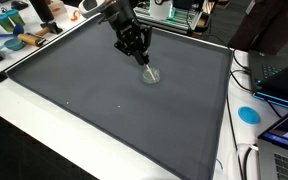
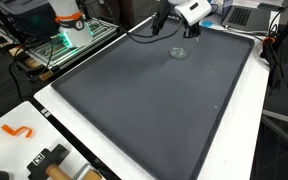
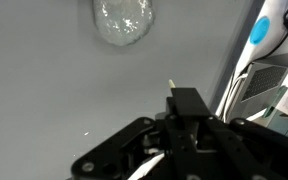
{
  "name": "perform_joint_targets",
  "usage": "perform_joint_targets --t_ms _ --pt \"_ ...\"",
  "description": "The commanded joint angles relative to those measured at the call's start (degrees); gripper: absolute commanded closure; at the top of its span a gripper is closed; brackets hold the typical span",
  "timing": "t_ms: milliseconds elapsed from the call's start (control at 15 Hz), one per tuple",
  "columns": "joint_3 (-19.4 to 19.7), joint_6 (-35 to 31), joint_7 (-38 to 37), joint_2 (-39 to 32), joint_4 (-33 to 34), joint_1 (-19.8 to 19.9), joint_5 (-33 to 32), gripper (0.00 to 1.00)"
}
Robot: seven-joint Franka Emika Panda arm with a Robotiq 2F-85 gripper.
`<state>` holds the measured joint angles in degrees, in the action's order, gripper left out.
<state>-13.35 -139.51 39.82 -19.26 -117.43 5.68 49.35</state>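
My own gripper (image 3: 187,100) is filling the bottom of the wrist view, black and close to the lens. Its fingertips are looking pressed together with a thin pale stick between them, so I am reading it as closed on the stick. Past it, the grey mat (image 3: 44,80) is spreading out, and the small clear object (image 3: 122,20) is lying on the mat at the top of that view. Bare mat is showing between the object and my fingertips.

In both exterior views I am hanging above the mat with the gripper (image 1: 144,58) pointing down. The small clear object (image 1: 151,75) is sitting just beside the gripper, not touching it, on the part of the mat toward its far edge. The second exterior camera is showing the same: gripper (image 2: 187,33) above, object (image 2: 178,52) on the mat (image 2: 154,110) close by. Off the mat's edge, a blue disc (image 1: 248,114) is resting on the white bench (image 1: 24,130).

I am judging this to be the approach stage, with a thin stick gripped. A grasp from here would be calling for the jaws to part first, then centring over the object before lowering. It is looking light and see-through, so its edges are proving hard to judge, and it may be prone to sliding on the mat.
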Motion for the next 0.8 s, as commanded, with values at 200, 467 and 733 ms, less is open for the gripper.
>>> perform_joint_targets --t_ms 200,467,733 --pt "2.4 2.0 2.8 5.1 -5.5 -1.1 3.7 0.97" --pt "3.2 2.2 1.9 6.6 -6.8 -1.9 3.3 0.97" --pt "4.0 3.1 0.7 8.0 -7.9 -2.8 2.5 0.97"
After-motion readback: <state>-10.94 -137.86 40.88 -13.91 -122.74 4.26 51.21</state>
